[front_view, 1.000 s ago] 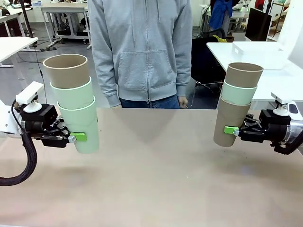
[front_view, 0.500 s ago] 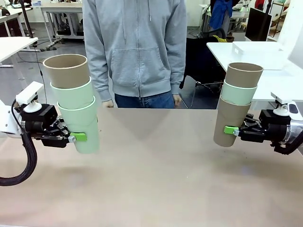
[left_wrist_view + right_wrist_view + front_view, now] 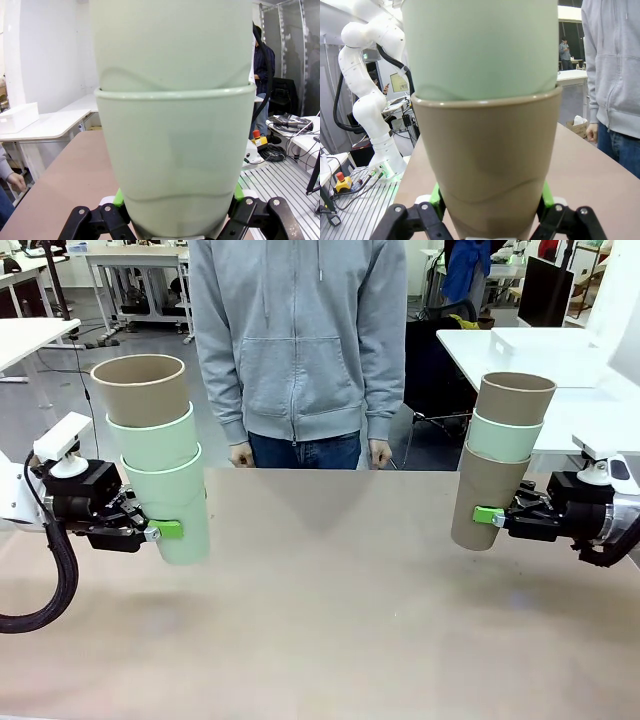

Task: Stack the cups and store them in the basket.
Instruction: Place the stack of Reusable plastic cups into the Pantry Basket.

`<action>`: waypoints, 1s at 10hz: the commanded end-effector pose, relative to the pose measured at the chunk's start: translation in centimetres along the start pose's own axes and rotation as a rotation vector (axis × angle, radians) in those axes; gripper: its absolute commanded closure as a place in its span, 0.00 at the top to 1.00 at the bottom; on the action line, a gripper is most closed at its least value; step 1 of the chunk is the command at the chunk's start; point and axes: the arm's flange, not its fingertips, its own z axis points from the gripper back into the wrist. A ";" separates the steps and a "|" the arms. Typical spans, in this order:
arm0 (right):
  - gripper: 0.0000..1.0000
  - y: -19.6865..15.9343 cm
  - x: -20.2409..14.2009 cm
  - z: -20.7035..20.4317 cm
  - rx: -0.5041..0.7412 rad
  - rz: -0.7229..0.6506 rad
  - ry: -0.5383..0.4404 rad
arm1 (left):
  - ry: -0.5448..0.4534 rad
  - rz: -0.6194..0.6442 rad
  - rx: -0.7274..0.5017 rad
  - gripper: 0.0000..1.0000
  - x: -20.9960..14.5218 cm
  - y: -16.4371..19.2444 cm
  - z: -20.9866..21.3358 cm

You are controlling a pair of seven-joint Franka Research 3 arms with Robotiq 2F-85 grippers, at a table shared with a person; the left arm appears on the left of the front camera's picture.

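Mint-green matte tumbler stack point(image 3: 160, 455), one tan tumbler on top, hangs clamped in my left gripper point(image 3: 172, 529) in the front view. The tan-bottomed tumbler stack point(image 3: 505, 455) is clamped in my right gripper point(image 3: 483, 515). I'd hold both upright and align the rims before nesting. In the left wrist view, green pads point(image 3: 118, 197) squeeze the lowest mint tumbler point(image 3: 175, 165). In the right wrist view, the pads point(image 3: 546, 195) grip the lowest tan tumbler point(image 3: 487, 150).

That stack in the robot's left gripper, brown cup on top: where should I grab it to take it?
Probably the middle mint cup, hand wrapped round it from the far side. The left gripper is shut low on the bottom mint cup, leaving it free, and its wall widens upward, so your hand shouldn't slip.
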 end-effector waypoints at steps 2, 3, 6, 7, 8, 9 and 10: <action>0.85 0.1 0.5 0.0 -0.001 0.011 -0.008 | -0.008 -0.007 0.001 0.84 0.2 0.0 0.1; 0.85 0.1 0.5 0.0 -0.001 0.011 -0.008 | -0.008 -0.007 0.001 0.84 0.2 0.0 0.1; 0.85 0.1 0.5 0.0 -0.001 0.011 -0.008 | -0.008 -0.007 0.001 0.84 0.2 0.0 0.1; 0.85 0.1 0.5 0.0 -0.001 0.011 -0.008 | -0.008 -0.007 0.001 0.84 0.2 0.0 0.1; 0.85 0.1 0.5 0.0 -0.001 0.011 -0.008 | -0.008 -0.007 0.001 0.84 0.2 0.0 0.1; 0.85 0.1 0.5 0.0 -0.001 0.011 -0.008 | -0.008 -0.007 0.001 0.84 0.2 0.0 0.1; 0.85 0.1 0.5 0.0 -0.001 0.011 -0.008 | -0.008 -0.007 0.001 0.84 0.2 0.0 0.1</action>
